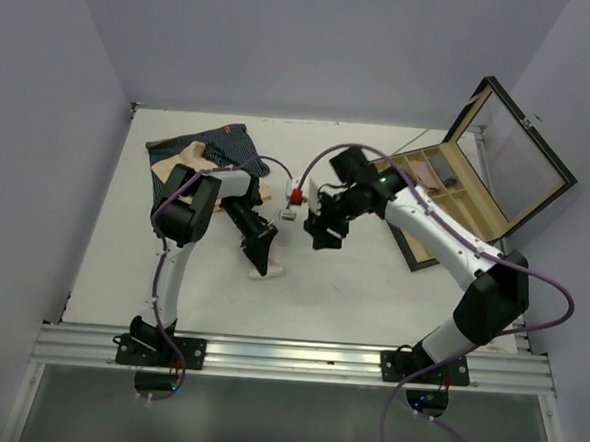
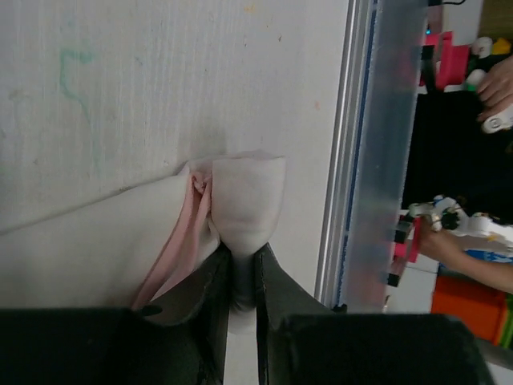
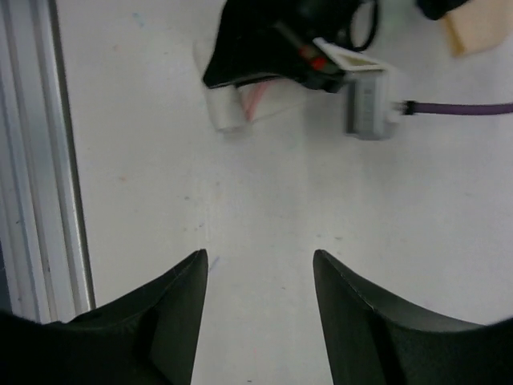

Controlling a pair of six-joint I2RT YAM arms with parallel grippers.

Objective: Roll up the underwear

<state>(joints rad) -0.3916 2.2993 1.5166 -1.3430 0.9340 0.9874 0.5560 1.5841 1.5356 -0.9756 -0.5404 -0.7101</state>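
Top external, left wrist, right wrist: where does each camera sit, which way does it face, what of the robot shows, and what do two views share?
Top external: above and behind, facing down on the table; left arm, right arm, left hand, right hand show.
Left wrist: on the left arm, facing along its fingers at the pink-and-white underwear they pinch.
Right wrist: on the right arm, facing down at the table; its open fingers show.
Shared: the right wrist view also shows the left hand and that underwear.
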